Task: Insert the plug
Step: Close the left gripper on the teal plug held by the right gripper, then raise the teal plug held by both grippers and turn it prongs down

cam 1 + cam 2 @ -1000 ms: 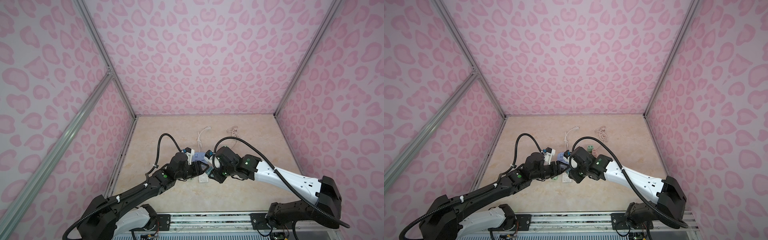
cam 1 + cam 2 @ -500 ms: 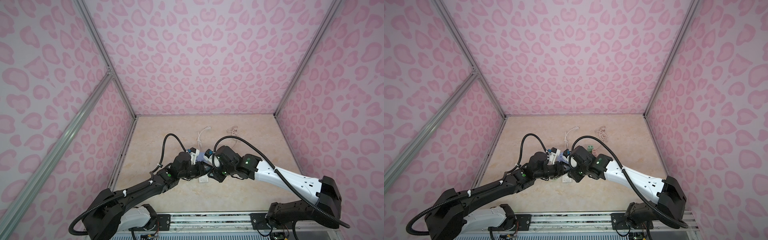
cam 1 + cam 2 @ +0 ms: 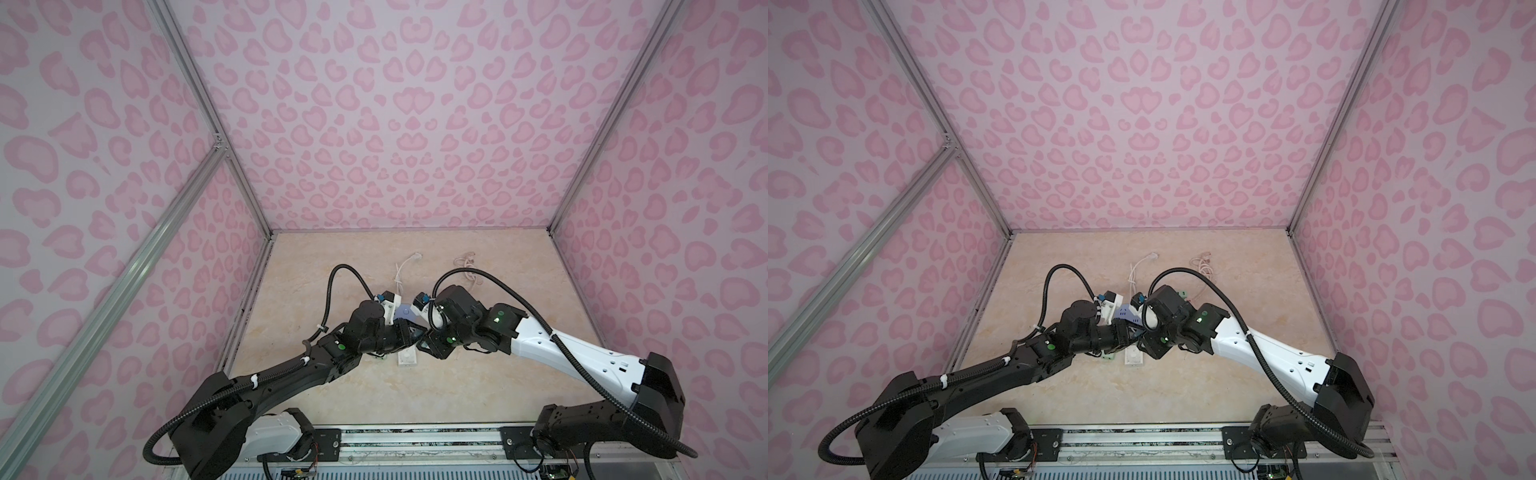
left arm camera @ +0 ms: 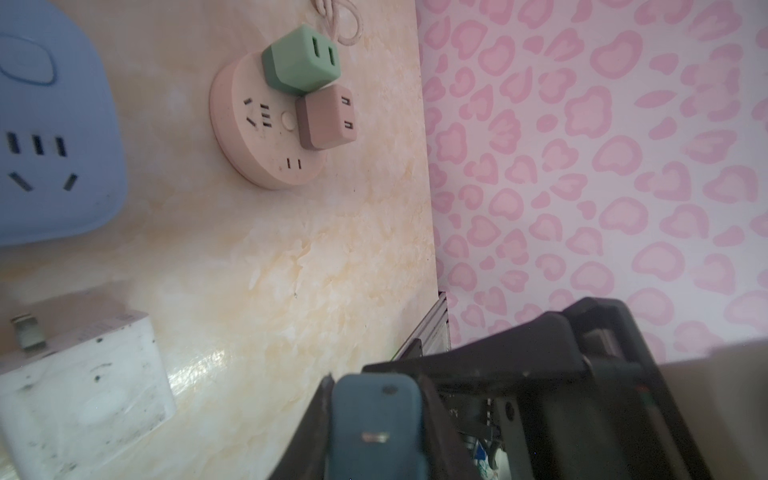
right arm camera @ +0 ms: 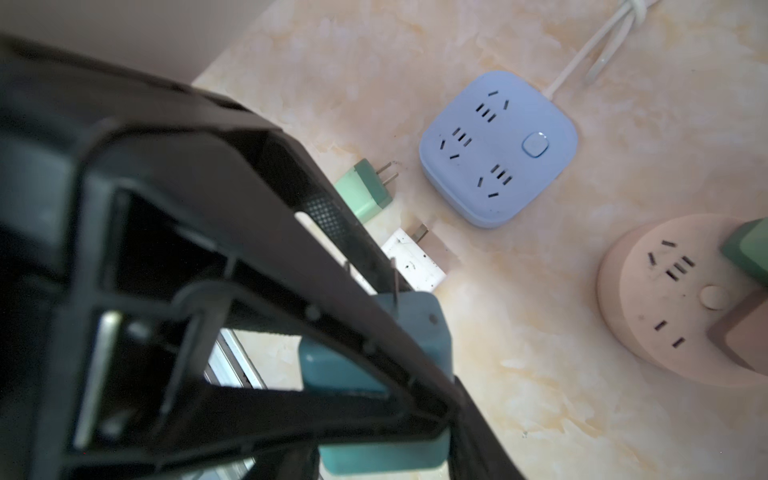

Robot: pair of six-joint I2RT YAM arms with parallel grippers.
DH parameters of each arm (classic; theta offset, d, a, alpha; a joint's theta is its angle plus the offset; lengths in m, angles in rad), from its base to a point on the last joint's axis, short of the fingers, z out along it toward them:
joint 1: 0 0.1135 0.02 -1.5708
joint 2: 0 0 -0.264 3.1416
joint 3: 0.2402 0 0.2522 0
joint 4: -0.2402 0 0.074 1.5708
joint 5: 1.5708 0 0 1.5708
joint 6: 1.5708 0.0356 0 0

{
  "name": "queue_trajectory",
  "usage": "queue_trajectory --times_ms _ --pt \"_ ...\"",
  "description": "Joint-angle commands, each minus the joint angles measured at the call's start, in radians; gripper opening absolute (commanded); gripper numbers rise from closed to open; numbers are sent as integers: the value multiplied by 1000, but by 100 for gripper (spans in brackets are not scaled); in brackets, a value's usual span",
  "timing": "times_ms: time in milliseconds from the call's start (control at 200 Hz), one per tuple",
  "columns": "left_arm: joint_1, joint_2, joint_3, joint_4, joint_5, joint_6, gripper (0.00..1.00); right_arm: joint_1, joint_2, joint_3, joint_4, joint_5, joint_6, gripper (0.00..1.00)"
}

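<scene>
Left wrist, left tool (image 4: 376, 390) pinching plug (image 4: 376, 432), right tool (image 3: 428, 340) unclear, beige tabletop (image 4: 291, 257) (pink walls (image 4: 602, 187))

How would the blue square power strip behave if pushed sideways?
The blue power strip sits low and flat, so it would probably slide, not tip. Its thin white cord looks floppy and might drag behind or turn it.

The black left arm (image 3: 291, 374) ends in a white base link at its near end. The right arm (image 3: 552, 353) has a long white link between black joints. Ribbed black cable hoses (image 3: 330, 286) run along both arms, held by white ties (image 3: 253, 377) on the left. Small green lights (image 3: 496, 319) glow on the joints. The left gripper (image 3: 413, 332) and right gripper (image 3: 424, 337) are black.
</scene>
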Motion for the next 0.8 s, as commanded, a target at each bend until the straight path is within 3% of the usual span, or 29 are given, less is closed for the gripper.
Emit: queue_trajectory --times_ms 0,90,240,370,610,795 --pt "9 -43 5 -64 -164 8 3 -31 -34 -27 63 -19 82 46" --pt "35 -86 -8 -52 -256 -48 3 -49 -81 -71 144 -10 159 49" --pt "68 -138 -11 25 -314 -105 3 -72 -168 -198 383 10 315 51" --pt "71 -179 -17 109 -356 -140 3 -174 -174 -237 513 -125 543 52" --pt "71 -155 5 220 -331 -186 2 -208 -186 -258 744 -173 702 49" --pt "70 -105 -14 370 -303 -242 3 -210 -174 -292 898 -144 793 45"
